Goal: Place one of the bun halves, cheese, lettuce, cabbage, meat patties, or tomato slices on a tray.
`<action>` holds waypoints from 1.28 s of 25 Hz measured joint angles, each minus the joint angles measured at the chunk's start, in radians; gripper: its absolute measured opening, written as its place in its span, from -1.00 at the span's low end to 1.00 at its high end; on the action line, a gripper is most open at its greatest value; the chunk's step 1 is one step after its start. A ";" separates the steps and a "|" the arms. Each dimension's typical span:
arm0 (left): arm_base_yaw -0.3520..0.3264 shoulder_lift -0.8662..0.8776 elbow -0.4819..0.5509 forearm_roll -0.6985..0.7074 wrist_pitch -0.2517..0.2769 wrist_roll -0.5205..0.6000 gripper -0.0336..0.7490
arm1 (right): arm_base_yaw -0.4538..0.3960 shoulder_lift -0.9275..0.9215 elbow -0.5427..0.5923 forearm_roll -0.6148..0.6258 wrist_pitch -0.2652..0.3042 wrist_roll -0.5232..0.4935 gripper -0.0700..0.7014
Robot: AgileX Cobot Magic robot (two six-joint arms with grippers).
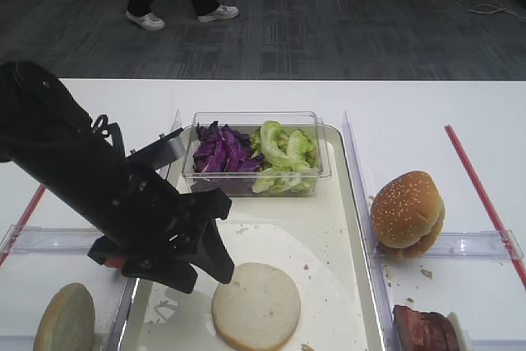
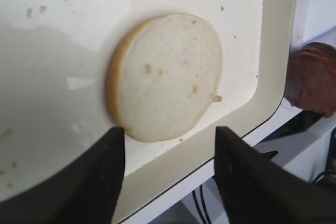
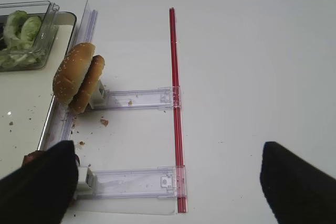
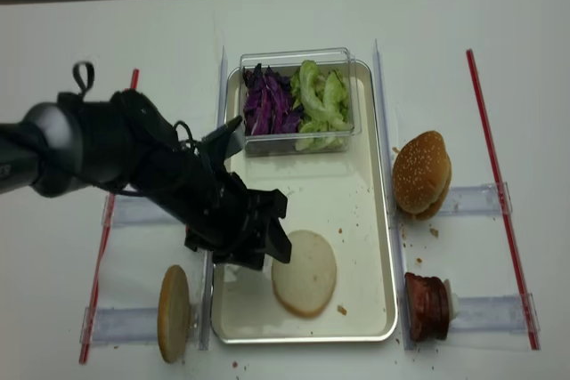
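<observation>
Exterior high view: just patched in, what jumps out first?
The left gripper hangs open over the tray, fingers apart, just beside a bun half lying cut face up near the front. At the tray's back sits a clear box with purple cabbage and lettuce.

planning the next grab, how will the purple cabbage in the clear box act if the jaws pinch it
The cabbage is loose shredded strips, so it probably goes floppy and comes up as a ragged clump, perhaps shedding bits. It looks light. Packed against the lettuce in the clear box, some green may get dragged along.
</observation>
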 joint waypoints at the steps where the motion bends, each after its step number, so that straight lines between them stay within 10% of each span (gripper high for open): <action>1: 0.000 -0.013 -0.016 0.055 0.011 -0.046 0.02 | 0.000 0.000 0.000 0.000 0.000 0.000 0.98; 19: 0.000 -0.090 -0.261 0.616 0.329 -0.466 0.02 | 0.000 0.000 0.000 0.000 0.000 0.000 0.98; 32: 0.000 -0.107 -0.368 0.769 0.353 -0.534 0.02 | 0.000 0.000 0.000 0.000 0.000 0.000 0.98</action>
